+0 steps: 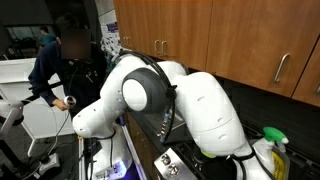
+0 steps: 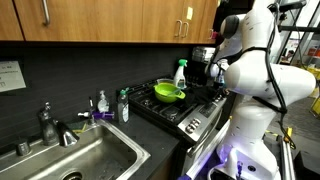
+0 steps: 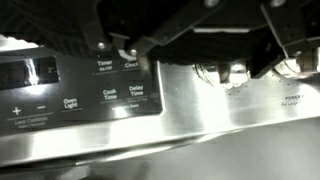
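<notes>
In the wrist view my gripper (image 3: 196,58) comes in from the top, close over the front panel of a stainless stove (image 3: 200,120). Its dark fingers (image 3: 140,45) stand wide apart with nothing held between them. A round stove knob (image 3: 226,72) shows in the gap between them, and I cannot tell whether they touch it. To the left is the oven's button panel (image 3: 110,95) with timer, clock and cook time keys. In an exterior view the gripper (image 2: 214,72) hangs at the stove's (image 2: 190,110) far front corner.
A green bowl (image 2: 168,93) sits on the cooktop, with a spray bottle (image 2: 181,72) behind it. A sink (image 2: 95,155), a faucet (image 2: 50,125) and soap bottles (image 2: 123,105) are beside the stove. Wooden cabinets (image 2: 120,20) hang above. A person (image 1: 62,65) stands behind the arm (image 1: 195,100).
</notes>
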`<state>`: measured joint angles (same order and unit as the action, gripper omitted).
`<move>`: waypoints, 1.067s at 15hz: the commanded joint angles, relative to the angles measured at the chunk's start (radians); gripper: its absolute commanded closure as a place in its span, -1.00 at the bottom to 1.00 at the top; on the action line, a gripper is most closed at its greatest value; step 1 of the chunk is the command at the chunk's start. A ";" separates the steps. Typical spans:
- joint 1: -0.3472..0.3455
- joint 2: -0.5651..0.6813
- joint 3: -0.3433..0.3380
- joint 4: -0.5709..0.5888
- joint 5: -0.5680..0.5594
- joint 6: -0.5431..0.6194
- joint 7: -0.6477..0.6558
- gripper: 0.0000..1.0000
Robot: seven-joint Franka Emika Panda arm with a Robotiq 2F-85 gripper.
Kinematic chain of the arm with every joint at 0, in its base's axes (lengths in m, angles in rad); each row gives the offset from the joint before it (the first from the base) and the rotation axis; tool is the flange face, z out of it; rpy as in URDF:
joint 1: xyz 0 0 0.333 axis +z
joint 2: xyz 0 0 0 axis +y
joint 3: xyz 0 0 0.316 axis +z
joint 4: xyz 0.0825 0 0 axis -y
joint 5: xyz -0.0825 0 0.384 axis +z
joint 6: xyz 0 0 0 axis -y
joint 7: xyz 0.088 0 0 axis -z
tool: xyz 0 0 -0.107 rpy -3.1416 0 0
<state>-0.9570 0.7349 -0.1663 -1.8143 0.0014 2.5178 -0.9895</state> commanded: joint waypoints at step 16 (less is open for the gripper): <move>-0.016 0.011 0.011 0.070 -0.018 -0.049 0.007 0.89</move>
<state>-0.9740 0.7405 -0.1655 -1.7452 -0.0002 2.4704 -0.9917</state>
